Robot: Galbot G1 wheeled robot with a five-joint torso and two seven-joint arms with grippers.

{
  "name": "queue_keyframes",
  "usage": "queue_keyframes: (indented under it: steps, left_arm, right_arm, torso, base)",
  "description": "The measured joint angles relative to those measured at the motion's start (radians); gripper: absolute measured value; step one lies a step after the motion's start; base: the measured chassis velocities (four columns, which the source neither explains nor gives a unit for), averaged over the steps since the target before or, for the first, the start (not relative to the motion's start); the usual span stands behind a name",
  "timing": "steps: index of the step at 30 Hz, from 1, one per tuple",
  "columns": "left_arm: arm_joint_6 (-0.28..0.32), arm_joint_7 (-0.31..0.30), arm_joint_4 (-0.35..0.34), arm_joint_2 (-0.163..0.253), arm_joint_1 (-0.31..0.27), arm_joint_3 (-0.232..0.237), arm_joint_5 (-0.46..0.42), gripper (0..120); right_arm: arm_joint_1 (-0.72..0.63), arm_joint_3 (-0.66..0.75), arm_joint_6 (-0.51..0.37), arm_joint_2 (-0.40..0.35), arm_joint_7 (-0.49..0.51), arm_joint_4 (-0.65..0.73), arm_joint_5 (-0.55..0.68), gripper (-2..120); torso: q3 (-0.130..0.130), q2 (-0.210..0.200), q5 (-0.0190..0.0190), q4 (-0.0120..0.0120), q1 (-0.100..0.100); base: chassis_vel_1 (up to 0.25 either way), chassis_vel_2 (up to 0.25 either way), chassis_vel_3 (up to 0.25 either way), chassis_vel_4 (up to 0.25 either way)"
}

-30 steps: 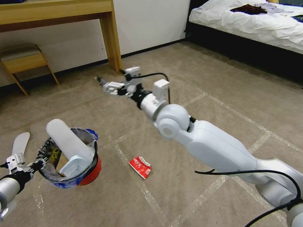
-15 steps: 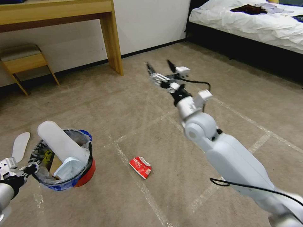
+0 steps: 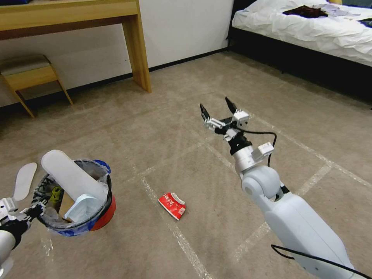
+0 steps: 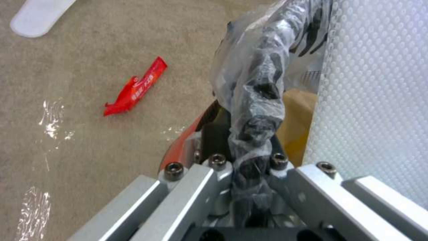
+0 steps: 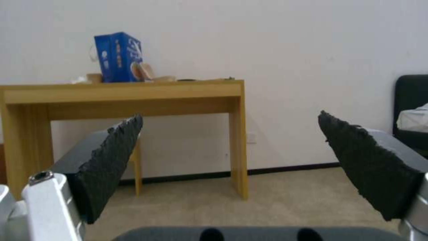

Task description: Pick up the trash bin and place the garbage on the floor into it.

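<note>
My left gripper [image 3: 33, 211] clamps the red, bag-lined trash bin [image 3: 77, 201], apparently stuffed; right gripper [image 3: 217, 110] gapes.

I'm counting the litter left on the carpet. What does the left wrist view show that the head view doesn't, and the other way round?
Left wrist view alone: a long red wrapper on the carpet. Head view alone: a crushed red carton on the tape lines, and the open right end effector raised above the floor. Both: the trash bin, its rim pinched by the left end effector, a white slipper sticking out of it, and another slipper lying on the carpet.
</note>
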Motion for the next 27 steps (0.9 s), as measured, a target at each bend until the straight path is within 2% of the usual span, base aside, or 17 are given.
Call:
queue_keyframes:
  steps: [10,14,17,19,20,21,22,23,24,25,26,27]
  left_arm:
    - [-0.001,0.0,-0.007,-0.006,0.005,-0.004,0.0,0]
    - [-0.001,0.0,-0.007,-0.008,0.004,-0.005,0.001,0]
    - [-0.002,-0.002,-0.005,-0.006,0.003,-0.007,0.001,0]
    - [-0.002,-0.004,0.0,-0.004,0.003,-0.01,0.003,0]
    - [-0.002,-0.01,0.005,0.0,0.0,-0.009,0.003,0]
    - [-0.002,-0.01,0.005,0.0,0.0,-0.009,0.003,0]
    - [-0.001,-0.016,0.01,0.008,-0.009,0.0,0.003,0]
    - [-0.001,-0.016,0.01,0.008,-0.009,0.0,0.003,0]
    - [0.0,-0.02,0.018,0.018,-0.023,0.013,0.003,0]
    - [0.0,-0.02,0.021,0.02,-0.023,0.015,0.002,0]
    - [0.0,-0.02,0.021,0.02,-0.023,0.015,0.002,0]
    - [0.0,-0.02,0.023,0.021,-0.022,0.016,0.002,0]
  right_arm:
    - [0.007,-0.022,0.0,-0.003,-0.005,-0.007,-0.008,100]
    - [0.032,-0.075,0.004,-0.016,0.013,-0.02,-0.013,100]
    - [0.064,-0.132,-0.033,-0.032,0.047,-0.022,-0.008,100]
    - [0.085,-0.173,-0.121,-0.048,0.077,-0.022,0.01,100]
    - [0.099,-0.21,-0.203,-0.069,0.101,-0.02,0.039,100]
    - [0.099,-0.21,-0.203,-0.069,0.101,-0.02,0.039,100]
    - [0.103,-0.24,-0.298,-0.093,0.127,-0.011,0.085,100]
    - [0.103,-0.24,-0.298,-0.093,0.127,-0.011,0.085,100]
    - [0.107,-0.287,-0.442,-0.125,0.182,0.005,0.197,100]
    - [0.119,-0.321,-0.537,-0.143,0.197,0.009,0.261,100]
    - [0.119,-0.321,-0.537,-0.143,0.197,0.009,0.261,100]
    - [0.134,-0.352,-0.617,-0.155,0.204,0.008,0.288,100]
  torso:
    - [0.0,0.0,0.0,0.0,0.0]
    - [0.0,0.0,-0.0001,-0.0001,0.0]
    - [0.0,0.0,-0.0001,0.0,0.0]
    - [0.0,0.0,-0.0001,0.0001,0.0]
    - [0.0,0.0,-0.0001,0.0003,0.0]
    - [0.0,0.0,-0.0001,0.0003,0.0]
    - [0.0,0.0,-0.0001,0.0005,0.0]
    - [0.0,0.0,-0.0001,0.0005,0.0]
    - [0.0,0.0,-0.0001,-0.0004,0.0]
    - [0.0,0.0,0.0,-0.0005,0.0]
    - [0.0,0.0,0.0,-0.0005,0.0]
    - [0.0,0.0,-0.0001,-0.0004,0.0]
  base:
    - [-0.028,0.03,0.034,-0.019]
    - [-0.089,0.057,0.069,-0.074]
    - [-0.007,0.017,0.012,-0.014]
    - [0.0,0.0,0.0,0.0]
    - [0.0,0.0,0.0,0.0]
    - [0.0,0.0,0.0,0.0]
    - [0.0,0.0,0.0,0.0]
    - [0.0,0.0,0.0,0.0]
    - [0.0,0.0,0.0,0.0]
    - [0.0,0.0,0.0,0.0]
    - [0.0,0.0,0.0,0.0]
    - [0.0,0.0,0.0,0.0]
